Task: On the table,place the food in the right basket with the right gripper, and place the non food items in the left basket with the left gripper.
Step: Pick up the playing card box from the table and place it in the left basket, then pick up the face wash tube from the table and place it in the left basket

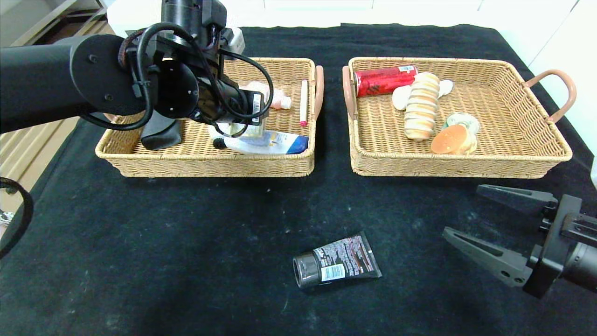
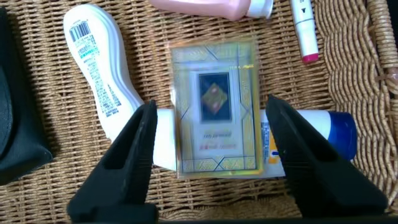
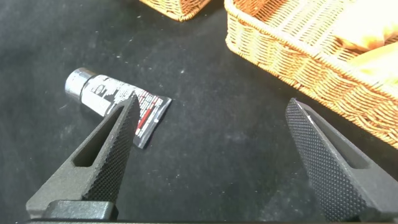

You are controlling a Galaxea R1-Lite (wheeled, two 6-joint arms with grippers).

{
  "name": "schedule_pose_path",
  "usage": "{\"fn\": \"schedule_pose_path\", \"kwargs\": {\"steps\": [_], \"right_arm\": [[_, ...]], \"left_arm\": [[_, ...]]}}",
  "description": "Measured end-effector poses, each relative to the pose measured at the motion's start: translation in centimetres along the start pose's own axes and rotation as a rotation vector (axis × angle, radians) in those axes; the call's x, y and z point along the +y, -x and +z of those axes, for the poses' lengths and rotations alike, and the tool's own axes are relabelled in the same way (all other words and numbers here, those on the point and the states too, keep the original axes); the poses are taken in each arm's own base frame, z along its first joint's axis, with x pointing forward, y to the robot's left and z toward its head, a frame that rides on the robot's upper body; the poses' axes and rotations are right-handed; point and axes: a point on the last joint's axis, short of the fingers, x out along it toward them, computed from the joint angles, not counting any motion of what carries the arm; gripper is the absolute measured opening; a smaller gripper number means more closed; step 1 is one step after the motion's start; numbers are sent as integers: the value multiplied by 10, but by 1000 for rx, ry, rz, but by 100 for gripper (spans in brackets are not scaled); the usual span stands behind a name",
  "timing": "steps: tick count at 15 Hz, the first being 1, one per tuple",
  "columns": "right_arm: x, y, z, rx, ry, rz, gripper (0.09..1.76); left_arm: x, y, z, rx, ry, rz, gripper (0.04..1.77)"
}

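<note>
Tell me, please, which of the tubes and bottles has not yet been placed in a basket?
The dark tube with the grey cap: it lies alone on the black cloth, while the others lie inside the left basket.

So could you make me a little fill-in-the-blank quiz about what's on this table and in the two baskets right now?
1. The only item lying on the black cloth outside the baskets is a dark ____ with a silver cap.
2. The red can lies in the ____ basket.
3. The left gripper hangs over the left basket, its open fingers on either side of a ____ card box.
4. The right gripper is low over the table with its fingers ____.

Missing words: tube; right; gold; open
</note>
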Motion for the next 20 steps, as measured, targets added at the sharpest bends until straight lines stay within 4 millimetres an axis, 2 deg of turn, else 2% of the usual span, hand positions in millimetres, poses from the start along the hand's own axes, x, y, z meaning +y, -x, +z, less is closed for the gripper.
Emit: {"fn": "schedule_pose_path", "kwargs": {"steps": [5, 11, 15, 20], "right_arm": [[0, 0, 0, -1, 1, 0, 171], [-1, 1, 1, -5, 2, -8, 171], [0, 1, -1, 3, 2, -2, 171], [0, 2, -1, 2, 5, 1, 171]], "left_arm": [[0, 0, -1, 5, -3, 0, 149], [2, 10, 4, -6, -8, -3, 161], [2, 33, 8, -23, -18, -28, 165], [-24, 74, 3, -19, -106, -140, 168]]}}
